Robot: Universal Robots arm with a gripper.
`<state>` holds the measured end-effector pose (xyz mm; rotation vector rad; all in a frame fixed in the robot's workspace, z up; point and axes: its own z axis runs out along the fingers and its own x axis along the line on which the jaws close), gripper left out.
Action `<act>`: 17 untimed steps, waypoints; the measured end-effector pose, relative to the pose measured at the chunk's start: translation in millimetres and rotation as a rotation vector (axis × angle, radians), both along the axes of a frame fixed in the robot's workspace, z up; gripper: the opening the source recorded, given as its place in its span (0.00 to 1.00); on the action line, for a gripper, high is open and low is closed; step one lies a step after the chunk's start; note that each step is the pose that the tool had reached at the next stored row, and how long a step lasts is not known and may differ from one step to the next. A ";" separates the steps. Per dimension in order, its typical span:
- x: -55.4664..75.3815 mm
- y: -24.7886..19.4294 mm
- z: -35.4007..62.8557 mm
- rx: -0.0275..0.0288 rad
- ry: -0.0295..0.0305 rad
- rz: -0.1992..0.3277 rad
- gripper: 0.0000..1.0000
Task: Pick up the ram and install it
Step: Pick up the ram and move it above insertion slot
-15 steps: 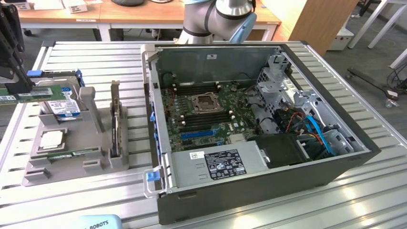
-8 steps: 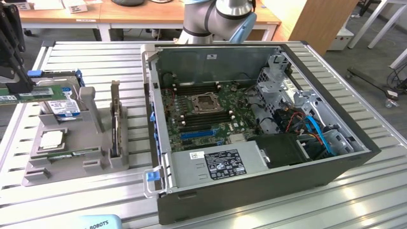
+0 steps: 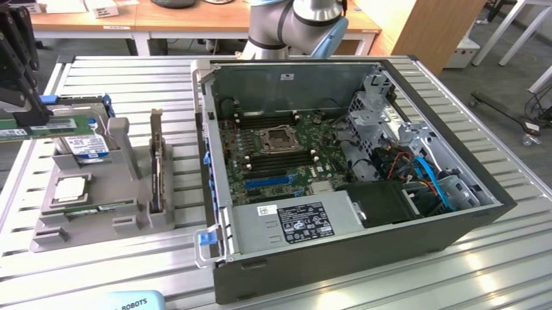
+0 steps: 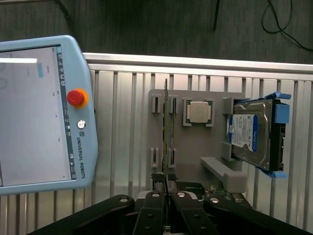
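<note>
Work surface: slatted alu. table [image 3: 129, 77], pale grey. Behind it, wooden desks [image 3: 172, 26] w/ white legs. Wood-faced cabinet [image 3: 431, 32] at exterior view's right. Floor [image 3: 492, 77] grey; dark cables [image 4: 216, 14] lie on it. Lighting even, diffuse.

Table [image 3: 129, 84]: carries everything named below.
Computer case [image 3: 345, 258]: stands on the table, in the middle and toward the exterior view's right, open side up.
Motherboard [image 3: 285, 155]: lies inside the case, toward the exterior view's left.
Power supply [image 3: 293, 223]: inside the case, in front of the motherboard, against the near wall.
Holder [image 3: 52, 239]: on the table, just beside the case on the exterior view's left.
Hard drive [image 3: 86, 146]: in the holder's far part.
Processor chip [image 3: 69, 188]: in the holder, in front of the hard drive.
Expansion card [image 3: 156, 168]: stands on edge in the holder's side nearest the case.
Ram [image 4: 166, 127]: clamped between the fingers of the gripper [image 4: 166, 191], over the holder's slots.
Teach pendant [image 3: 129, 301]: at the near edge, in front of the holder.
Arm base [image 3: 293, 26]: behind the case.
</note>
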<state>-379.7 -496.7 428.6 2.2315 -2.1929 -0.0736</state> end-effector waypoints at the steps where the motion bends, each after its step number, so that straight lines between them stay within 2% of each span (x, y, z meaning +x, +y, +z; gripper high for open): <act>1: 0.3 0.0 0.0 0.0001 0.0000 0.000 0.12; 17: 6.0 0.0 0.0 0.0000 0.0000 0.000 0.12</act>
